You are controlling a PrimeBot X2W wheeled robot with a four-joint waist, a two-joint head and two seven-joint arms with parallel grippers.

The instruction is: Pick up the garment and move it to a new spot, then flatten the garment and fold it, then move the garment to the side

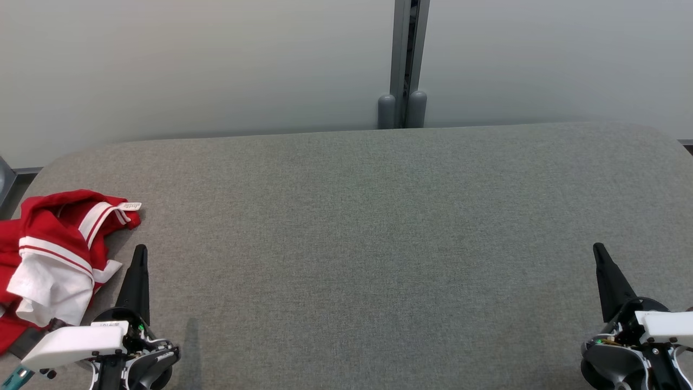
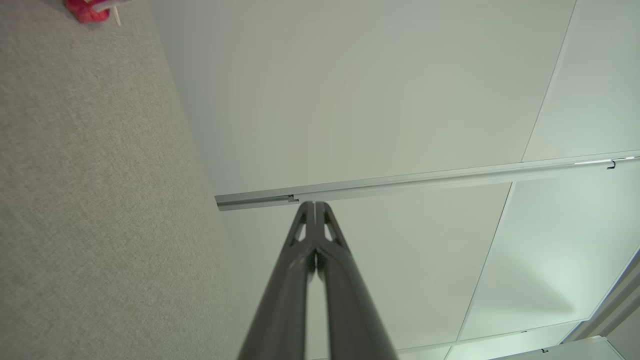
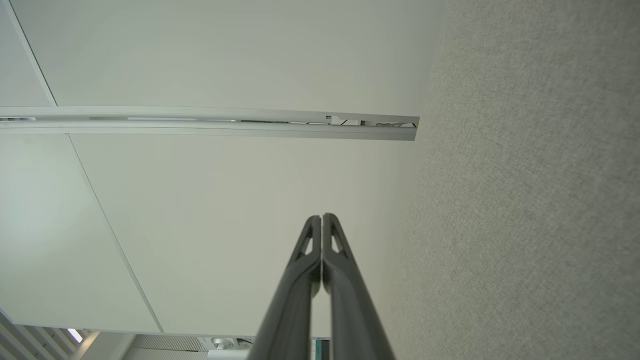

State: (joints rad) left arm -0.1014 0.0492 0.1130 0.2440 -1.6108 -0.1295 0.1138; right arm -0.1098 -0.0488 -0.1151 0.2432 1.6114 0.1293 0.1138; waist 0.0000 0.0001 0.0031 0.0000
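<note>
A crumpled red garment (image 1: 51, 254) with white stripes and a white panel lies at the left edge of the grey fabric table (image 1: 379, 227); a small tag sticks out at its far corner. A scrap of the garment (image 2: 86, 10) shows at the top left of the left wrist view. My left gripper (image 1: 140, 250) is shut and empty, just right of the garment, fingers pointing toward the wall. Its fingertips (image 2: 314, 205) meet in the left wrist view. My right gripper (image 1: 597, 249) is shut and empty at the lower right, far from the garment, and its own view shows its tips (image 3: 321, 217) pressed together.
A pale wall (image 1: 216, 65) stands right behind the table, with a grey vertical post (image 1: 403, 65) at its middle. The table's rounded far corners fall away at left and right. Wide bare fabric lies between the two grippers.
</note>
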